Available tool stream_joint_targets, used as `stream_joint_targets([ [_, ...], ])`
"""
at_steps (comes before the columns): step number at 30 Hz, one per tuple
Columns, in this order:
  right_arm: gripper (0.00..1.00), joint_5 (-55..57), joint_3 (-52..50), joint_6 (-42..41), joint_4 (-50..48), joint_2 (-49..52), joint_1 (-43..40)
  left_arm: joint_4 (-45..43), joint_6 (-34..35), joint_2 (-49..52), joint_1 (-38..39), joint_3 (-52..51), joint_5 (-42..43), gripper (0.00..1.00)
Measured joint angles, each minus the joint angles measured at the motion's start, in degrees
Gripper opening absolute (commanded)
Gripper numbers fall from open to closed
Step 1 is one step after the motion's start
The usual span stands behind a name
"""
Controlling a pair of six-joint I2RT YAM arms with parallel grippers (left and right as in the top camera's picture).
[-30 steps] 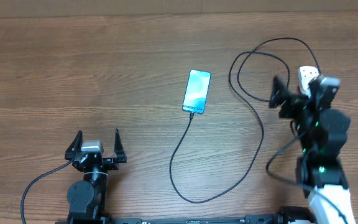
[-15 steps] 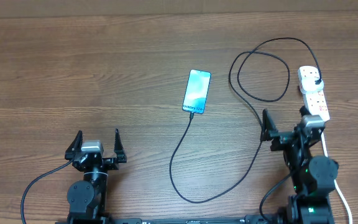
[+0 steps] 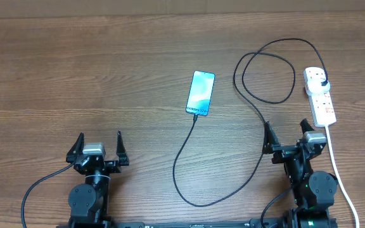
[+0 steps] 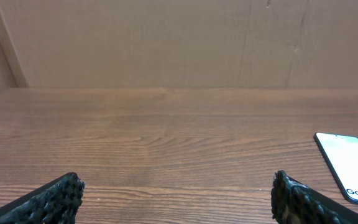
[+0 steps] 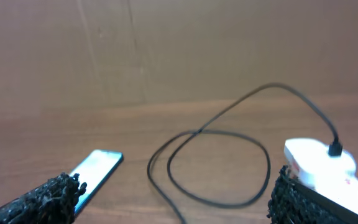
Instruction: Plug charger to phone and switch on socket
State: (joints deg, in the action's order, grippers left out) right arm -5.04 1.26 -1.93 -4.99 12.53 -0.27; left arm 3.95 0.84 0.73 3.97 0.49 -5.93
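Note:
The phone (image 3: 200, 93) lies mid-table with its blue screen lit, and also shows as the phone (image 4: 350, 165) and the phone (image 5: 95, 171) in the wrist views. The black charger (image 3: 259, 126) runs from the phone's near edge, curves toward the front, then loops back to its plug (image 3: 322, 84) in the white socket (image 3: 320, 101). I cannot tell how firmly the tip sits in the phone. My left gripper (image 3: 100, 137) stands open at the front left, empty (image 4: 176, 186). My right gripper (image 3: 288, 134) stands open just in front of the socket (image 5: 322, 165), holding nothing (image 5: 173, 190).
The socket's thick white cord (image 3: 338, 174) runs down the right side, past my right arm, to the front edge. A brown cardboard wall (image 4: 179, 43) closes off the far side of the wooden table (image 3: 75, 69).
My right arm has pulled back from over the socket toward the front edge, uncovering the strip. The left arm, phone and cable have not moved.

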Motion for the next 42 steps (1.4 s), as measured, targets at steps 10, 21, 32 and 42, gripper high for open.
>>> stream_joint_targets([
  [10, 1.0, 0.0, -0.2, -0.9, 9.6, -10.2, 0.0, 0.0, 0.0, 0.0, 0.0, 0.0, 0.0, 1.0],
  [21, 1.0, 0.0, -0.2, -0.8, 9.6, -11.8, 0.0, 0.0, 0.0, 0.0, 0.0, 0.0, 0.0, 1.0],
  [32, 1.0, -7.6, -0.2, 6.9, 8.9, -11.8, 0.0, 0.0, 0.0, 0.0, 0.0, 0.0, 0.0, 1.0],
  [42, 1.0, -9.1, -0.2, 8.7, 8.9, -11.8, 0.0, 0.0, 0.0, 0.0, 0.0, 0.0, 0.0, 1.0],
])
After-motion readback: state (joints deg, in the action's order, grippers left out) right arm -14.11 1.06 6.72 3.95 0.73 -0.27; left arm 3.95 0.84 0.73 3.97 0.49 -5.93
